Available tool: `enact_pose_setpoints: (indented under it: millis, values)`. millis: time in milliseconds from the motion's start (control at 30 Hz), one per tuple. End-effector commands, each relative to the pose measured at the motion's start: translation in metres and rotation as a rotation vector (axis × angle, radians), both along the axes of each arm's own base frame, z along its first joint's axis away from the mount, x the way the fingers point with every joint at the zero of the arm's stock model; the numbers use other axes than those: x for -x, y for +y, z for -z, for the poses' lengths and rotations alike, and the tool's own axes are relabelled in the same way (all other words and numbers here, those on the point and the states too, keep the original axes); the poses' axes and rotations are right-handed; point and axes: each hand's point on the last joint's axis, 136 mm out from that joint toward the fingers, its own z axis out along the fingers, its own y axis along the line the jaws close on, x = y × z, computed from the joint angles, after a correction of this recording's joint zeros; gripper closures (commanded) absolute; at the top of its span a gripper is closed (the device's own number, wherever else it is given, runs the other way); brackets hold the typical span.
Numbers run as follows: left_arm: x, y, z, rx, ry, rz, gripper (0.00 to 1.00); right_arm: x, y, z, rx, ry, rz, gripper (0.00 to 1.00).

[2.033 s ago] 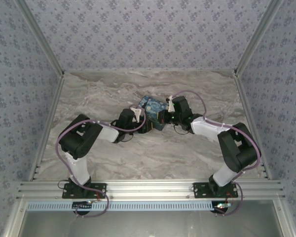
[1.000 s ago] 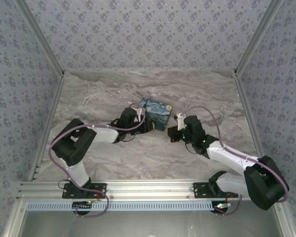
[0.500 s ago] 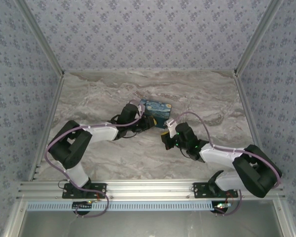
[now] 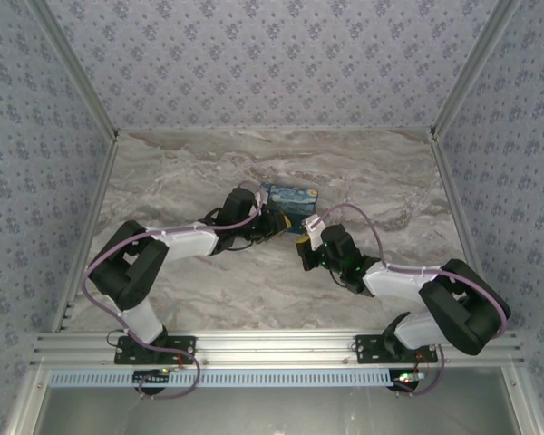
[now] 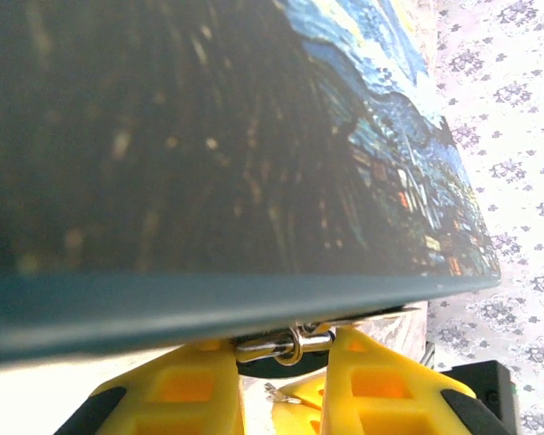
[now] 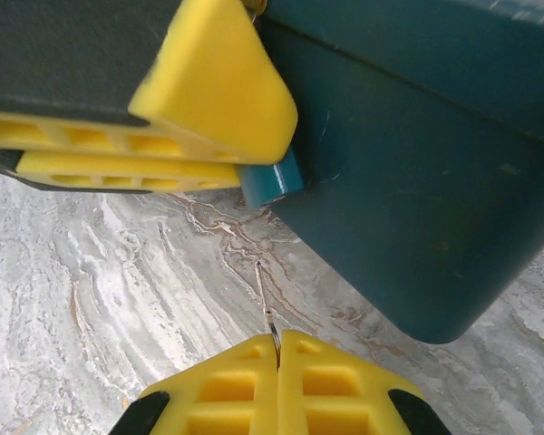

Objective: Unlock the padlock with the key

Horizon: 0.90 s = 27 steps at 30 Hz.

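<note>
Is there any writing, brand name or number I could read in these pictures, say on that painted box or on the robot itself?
No text, number or logo can be read anywhere.
The box: only a starry-night painting, no words.
The padlock, held in the left gripper: plain teal, no marking visible.
The key, held in the right gripper: too thin to show any stamp.
The wallpaper: flower pattern only.
</note>
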Motion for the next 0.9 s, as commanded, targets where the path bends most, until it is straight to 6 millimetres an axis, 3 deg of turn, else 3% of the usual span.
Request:
enact_pose_setpoints:
  millis: [0, 867]
  values:
    - [0.000, -0.012, -0.031, 0.062, -0.040, 0.034, 0.84, -0.009, 0.002, -0.008, 0.003, -0.044, 0.011, 1.00]
    - [0.001, -0.014, -0.027, 0.056, -0.036, 0.048, 0.86, -0.024, 0.008, -0.028, -0.101, -0.057, 0.004, 1.00]
